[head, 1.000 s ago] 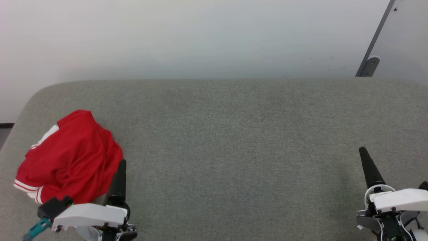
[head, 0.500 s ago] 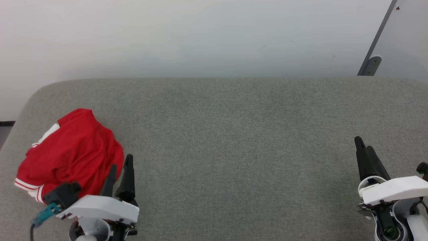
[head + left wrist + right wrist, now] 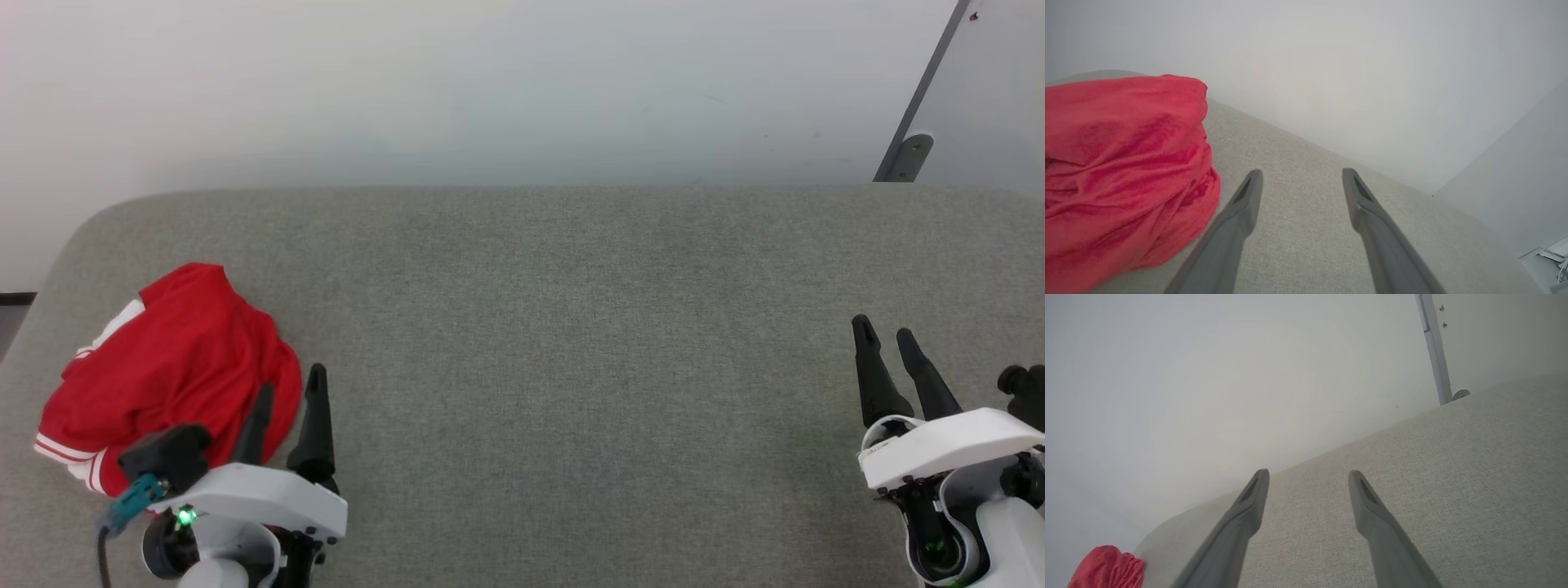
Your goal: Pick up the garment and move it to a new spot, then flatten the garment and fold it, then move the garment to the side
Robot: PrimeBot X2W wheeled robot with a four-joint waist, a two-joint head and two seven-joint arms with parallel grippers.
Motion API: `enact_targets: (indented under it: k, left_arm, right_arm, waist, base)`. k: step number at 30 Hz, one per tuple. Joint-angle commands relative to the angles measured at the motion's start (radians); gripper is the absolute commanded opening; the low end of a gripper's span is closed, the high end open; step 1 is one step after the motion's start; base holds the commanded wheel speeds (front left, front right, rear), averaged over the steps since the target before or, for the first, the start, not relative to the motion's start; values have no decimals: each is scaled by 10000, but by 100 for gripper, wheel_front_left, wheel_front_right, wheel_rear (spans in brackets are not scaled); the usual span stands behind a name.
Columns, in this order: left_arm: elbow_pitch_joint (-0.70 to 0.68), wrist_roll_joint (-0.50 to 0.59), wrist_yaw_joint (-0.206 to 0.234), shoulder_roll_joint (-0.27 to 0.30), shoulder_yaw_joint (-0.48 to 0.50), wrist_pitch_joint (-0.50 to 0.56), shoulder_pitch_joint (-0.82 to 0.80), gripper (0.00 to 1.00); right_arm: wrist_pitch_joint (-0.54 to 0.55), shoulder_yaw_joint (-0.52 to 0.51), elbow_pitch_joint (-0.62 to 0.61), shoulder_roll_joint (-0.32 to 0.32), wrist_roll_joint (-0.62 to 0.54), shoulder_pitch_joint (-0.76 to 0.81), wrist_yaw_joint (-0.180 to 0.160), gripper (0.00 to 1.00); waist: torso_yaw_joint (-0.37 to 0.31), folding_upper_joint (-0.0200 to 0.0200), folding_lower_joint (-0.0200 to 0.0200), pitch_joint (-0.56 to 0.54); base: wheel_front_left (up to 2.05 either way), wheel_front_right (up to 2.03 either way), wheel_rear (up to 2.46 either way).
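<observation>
Left claw [image 3: 291,379] spread, garment [image 3: 163,359] just left

Grey fabric table [image 3: 571,327] against white wall [image 3: 408,82]; grey post [image 3: 922,90] with bracket [image 3: 908,155] at far right.

The light is bright, soft and even, and I cannot tell where it comes from. The wall [image 3: 408,82] looks pale and a bit washed out, whitest toward the left in the head view. The gray table [image 3: 571,367] shows only faint, fuzzy shadows. The red shirt [image 3: 171,376] has strong color, with dark folds in the left wrist view. A tiny green light [image 3: 186,516] glows behind the left gripper [image 3: 291,379]. In both wrist views the wide lens tilts the table's far edge. There the left gripper and the right gripper [image 3: 1308,473] turn soft and blurry near the bottom edge, and the wall looks hazy.
</observation>
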Motion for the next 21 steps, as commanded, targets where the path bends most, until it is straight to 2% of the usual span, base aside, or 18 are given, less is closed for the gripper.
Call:
enact_targets:
  k: [1,21]
  left_arm:
    - [-119,376,98,113,-83,-107,-240,100]
    - [34,2406,469,518,-663,-649,-449,100]
  right_arm:
    - [-121,52,17,-124,-410,-310,-5,100]
    - [-650,269,514,-350,-2670,-918,-6,100]
  waist:
    - [7,0,0,-1]
    - [20,0,0,117]
  base:
    - [0,0,0]
    - [0,0,0]
